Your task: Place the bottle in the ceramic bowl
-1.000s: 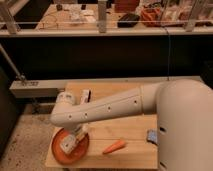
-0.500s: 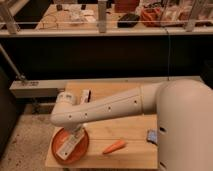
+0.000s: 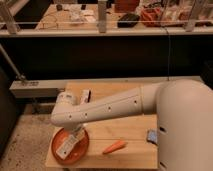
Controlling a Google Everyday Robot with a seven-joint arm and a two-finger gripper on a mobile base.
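Gripper low over the dish at the table's 7 o'clock corner, with the bottle inside the rim.

The white arm reaches across the light wooden table (image 3: 127, 134) and bends down so that the gripper (image 3: 75, 136) hangs at the 1 o'clock side of the round, shallow, orange-red ceramic bowl (image 3: 84, 150). This looks like the position for setting its load inside. The small whitish oblong bottle (image 3: 64, 146) with dark marks lies slanted within the bowl and is the only thing in it. It runs from just under the gripper toward 7 o'clock. I cannot tell whether the gripper is grasping the bottle or has let it go. An orange carrot-shaped object (image 3: 114, 147) lies on the wood at the bowl's 3 o'clock, apart from it. A small blue-grey object (image 3: 151, 136) sits farther along, outside any container.
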